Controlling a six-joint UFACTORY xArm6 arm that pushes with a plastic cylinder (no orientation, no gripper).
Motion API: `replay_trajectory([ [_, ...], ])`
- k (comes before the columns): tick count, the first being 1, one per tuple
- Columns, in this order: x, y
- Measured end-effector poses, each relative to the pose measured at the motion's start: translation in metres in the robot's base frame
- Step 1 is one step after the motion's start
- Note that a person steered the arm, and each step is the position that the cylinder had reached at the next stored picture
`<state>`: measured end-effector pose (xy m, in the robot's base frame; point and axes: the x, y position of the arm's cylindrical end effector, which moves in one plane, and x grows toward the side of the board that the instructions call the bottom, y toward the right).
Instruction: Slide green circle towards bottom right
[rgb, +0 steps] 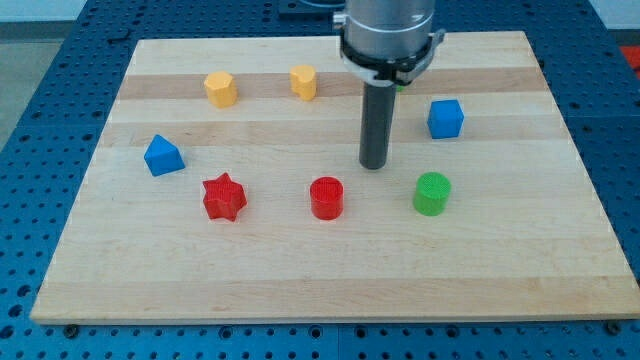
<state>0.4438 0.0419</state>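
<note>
- Blue perforated metal plate (40, 150) surrounds the scene on all sides, and on it lies a pale wooden board, the bench (330, 280), with darker strips of grain running across it near the view's top.
- Eight small blocks sit on the bench: two yellow, two blue, two red and two green.
- Yellow, count two: a yellow block (220, 89) of roughly pentagon outline at the view's upper left, and a second, smaller-looking yellow block (303, 81) to its right; its exact shape is hard to make out.
- Blue, count two: a blue cube (445, 118) at the view's upper right, and a blue triangle block (163, 156) far over at the view's left.
- Red, count two: a red star (223, 197) and a red cylinder (326, 198), side by side but apart, in the lower middle row.
- Green, count two: the green circle (432, 193), an upright green cylinder, stands at the view's right end of that same row, below the blue cube and well apart from it, and another green block is mostly hidden behind the arm.
- One arm comes down from the view's top; the tool is a straight dark rod with nothing to open or close, and it holds nothing.
- my tip (374, 165) rests on the bench up and to the left of the green circle, near it but not touching, and above and to the right of the red cylinder.
</note>
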Motion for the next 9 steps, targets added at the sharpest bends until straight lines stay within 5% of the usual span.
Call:
replay_trajectory([
  [3,0.061,0.071],
  [6,0.022,0.082],
  [9,0.044,0.147],
])
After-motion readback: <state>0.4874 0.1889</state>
